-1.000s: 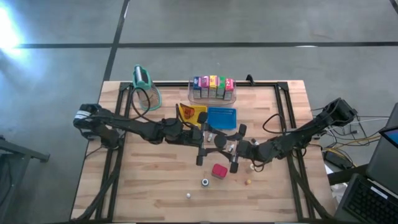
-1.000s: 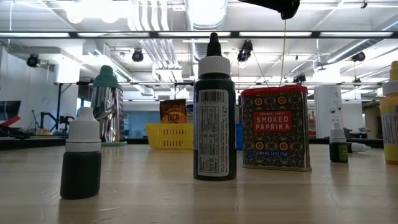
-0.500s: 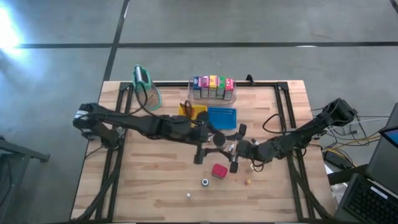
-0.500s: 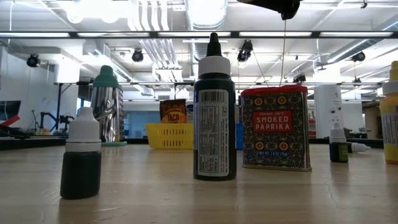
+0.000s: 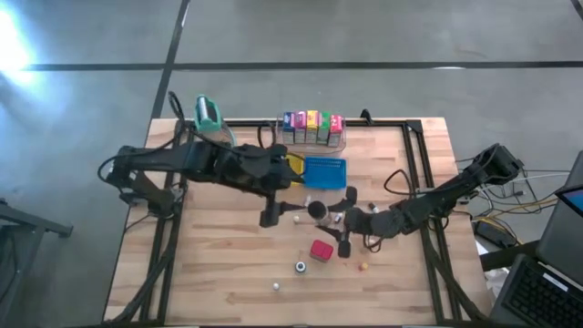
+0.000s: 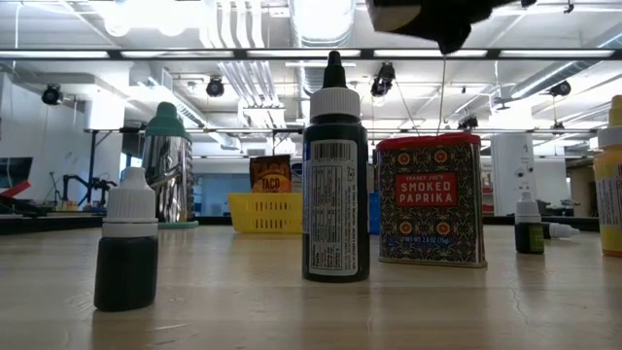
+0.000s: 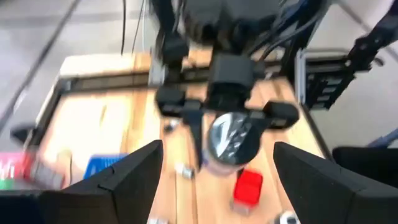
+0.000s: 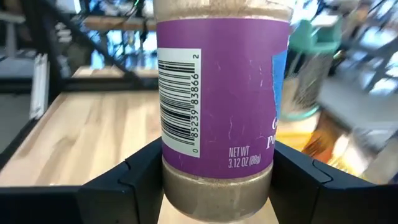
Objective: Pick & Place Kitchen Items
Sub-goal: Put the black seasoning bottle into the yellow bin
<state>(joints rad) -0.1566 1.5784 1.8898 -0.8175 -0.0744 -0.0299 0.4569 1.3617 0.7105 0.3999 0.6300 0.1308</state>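
A spice jar (image 8: 217,106) with a purple label and a dark lid (image 5: 317,210) stands between the fingers of my right gripper (image 5: 332,217), mid-table. My left gripper (image 5: 281,213) is open and empty a short way to the jar's left; its wrist view looks back at the jar (image 7: 229,142). The red block (image 5: 320,250) stands on the table just near of the jar, and reads as a paprika tin (image 6: 431,199) in the low view. Tiny pieces (image 5: 300,266) lie toward the near edge. Colourful cartons (image 5: 311,122) stand in the clear bin. My right gripper pinches the jar's body, low on the purple label (image 8: 186,149), with one finger (image 8: 134,180) on each side. The fingers come level from the table's right. The jar stands upright with its lid up; the lid lies above the picture's edge.
Blue tray (image 5: 325,171) and yellow tray (image 5: 293,164) lie just far of the grippers, below the clear bin (image 5: 342,138). The tall container with a teal top (image 5: 208,113) stands at the far left. Dropper bottles (image 6: 335,175) stand near the near edge.
My left gripper has come away from the jar and drawn back toward the table's left and far edge, turning as it went. The jar has stayed in my right gripper, which has come down a little.
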